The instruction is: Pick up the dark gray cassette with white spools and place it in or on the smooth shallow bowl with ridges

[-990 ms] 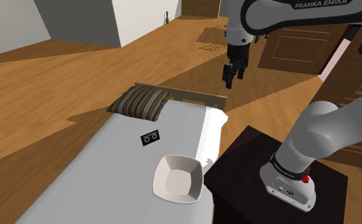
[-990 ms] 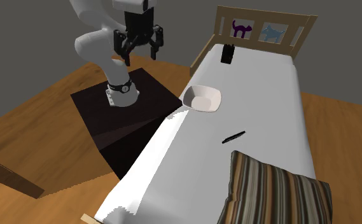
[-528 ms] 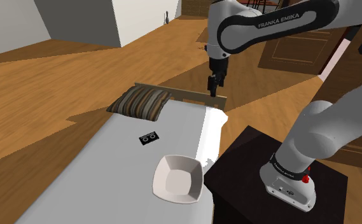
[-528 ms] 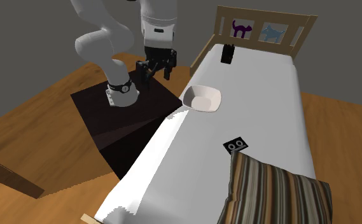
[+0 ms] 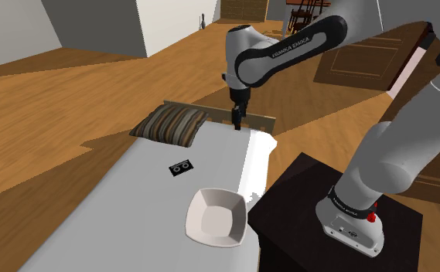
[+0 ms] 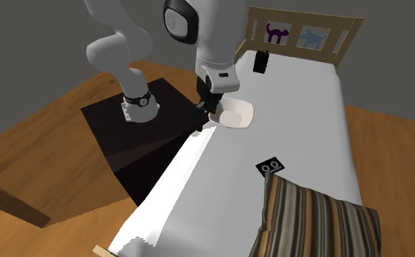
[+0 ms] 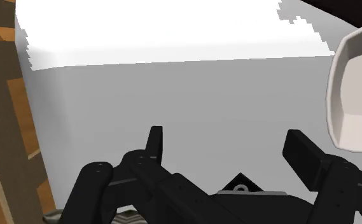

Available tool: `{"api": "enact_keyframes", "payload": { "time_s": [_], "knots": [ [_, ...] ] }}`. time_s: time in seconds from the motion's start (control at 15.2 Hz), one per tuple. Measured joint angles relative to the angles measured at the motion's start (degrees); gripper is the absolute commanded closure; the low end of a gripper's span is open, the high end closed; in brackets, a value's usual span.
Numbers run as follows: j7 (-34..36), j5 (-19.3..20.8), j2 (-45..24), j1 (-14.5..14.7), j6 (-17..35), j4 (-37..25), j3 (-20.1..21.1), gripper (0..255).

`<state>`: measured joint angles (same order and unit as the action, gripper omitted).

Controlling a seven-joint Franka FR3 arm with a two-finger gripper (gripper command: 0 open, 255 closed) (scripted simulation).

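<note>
Cassette (image 5: 182, 167) lies flat on the bed (image 5: 125, 209), both spools up, near the pillow (image 5: 172, 124) and well apart from the bowl (image 5: 216, 218). My gripper (image 5: 236, 120) hangs over the bed. The shoulder view sets it against the wooden rail (image 5: 257, 118) and the second exterior view against the bowl, so I judge it well above the sheet and not yet down at the cassette. My fingers (image 7: 155, 143) stand wide apart with nothing between them, and I hold nothing.

The grasp worries me most. The cassette is thin and lies flush on the sheet. Fingers stopping a little short would likely close over its top and skid off. Fingers set down crooked would shove it toward the pillow rather than pinch it. I want the jaws square to its narrow sides and low enough to press into the sheet. The pillow is close on one side, and a fingertip catching it could drag it onto the cassette.

The bowl is the second risk. It rests near the bed's edge on the side of the stand (image 5: 311, 181). A nudge from my wrist, or a drop onto its rim, could tip it off the bed, so I should let go over its middle.

Room is good between the two: bare sheet runs from cassette to bowl with nothing in the way. The bed's other long edge is open too. The rail and pillow close off one end, so my carry should run down the bed, away from them
</note>
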<state>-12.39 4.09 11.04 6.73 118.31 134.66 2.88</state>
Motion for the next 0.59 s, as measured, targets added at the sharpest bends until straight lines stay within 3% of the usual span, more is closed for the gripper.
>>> {"api": "enact_keyframes", "payload": {
  "time_s": [0.59],
  "knots": [
    [-8.89,0.45,-17.69,2.69,9.29,-8.98,2.27,0]
  ]
}}
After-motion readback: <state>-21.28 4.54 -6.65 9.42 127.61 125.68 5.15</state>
